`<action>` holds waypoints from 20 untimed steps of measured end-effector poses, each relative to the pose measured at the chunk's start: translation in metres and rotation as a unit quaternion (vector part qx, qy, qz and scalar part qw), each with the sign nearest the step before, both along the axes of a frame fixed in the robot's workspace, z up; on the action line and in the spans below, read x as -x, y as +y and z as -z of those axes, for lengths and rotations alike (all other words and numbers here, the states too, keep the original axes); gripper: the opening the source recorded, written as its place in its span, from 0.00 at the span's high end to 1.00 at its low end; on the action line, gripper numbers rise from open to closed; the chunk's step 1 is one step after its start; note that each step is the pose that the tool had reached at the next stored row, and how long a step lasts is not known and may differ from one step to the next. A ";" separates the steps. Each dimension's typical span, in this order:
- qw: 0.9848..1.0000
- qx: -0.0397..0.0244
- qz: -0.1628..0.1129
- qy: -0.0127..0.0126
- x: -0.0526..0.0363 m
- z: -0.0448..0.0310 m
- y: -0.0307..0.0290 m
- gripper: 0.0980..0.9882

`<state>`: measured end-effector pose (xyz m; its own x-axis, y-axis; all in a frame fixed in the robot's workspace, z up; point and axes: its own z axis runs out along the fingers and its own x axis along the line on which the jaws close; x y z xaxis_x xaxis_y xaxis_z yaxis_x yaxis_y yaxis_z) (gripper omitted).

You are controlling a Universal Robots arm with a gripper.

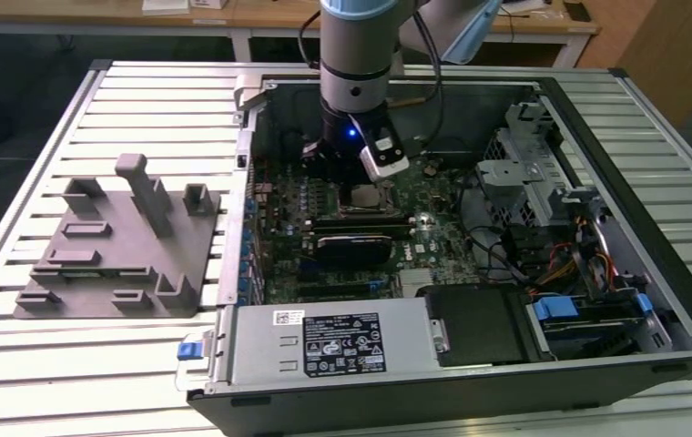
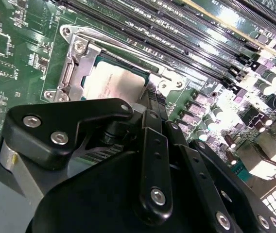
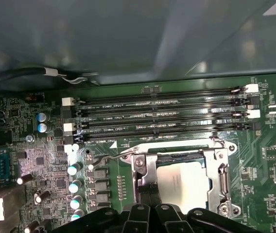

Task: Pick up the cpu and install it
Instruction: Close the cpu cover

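Just above the middle of the exterior view, the gripper (image 1: 356, 175) hangs inside the open case (image 1: 637, 273), over the socket (image 1: 368, 197). In the first wrist view the cpu (image 3: 184, 177) lies flat in the socket, silvery top bare, and the fingers (image 3: 143, 194) stand drawn together with nothing between them, tips at the cpu's edge. A grey block (image 1: 116, 246) sits on the table (image 1: 139, 100) at the exterior view's left, right beside the case.
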<state>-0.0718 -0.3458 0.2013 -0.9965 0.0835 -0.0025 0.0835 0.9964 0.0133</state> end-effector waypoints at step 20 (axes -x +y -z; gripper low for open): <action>1.000 0.000 0.000 0.000 -0.0074 0.0020 0.0000 0.99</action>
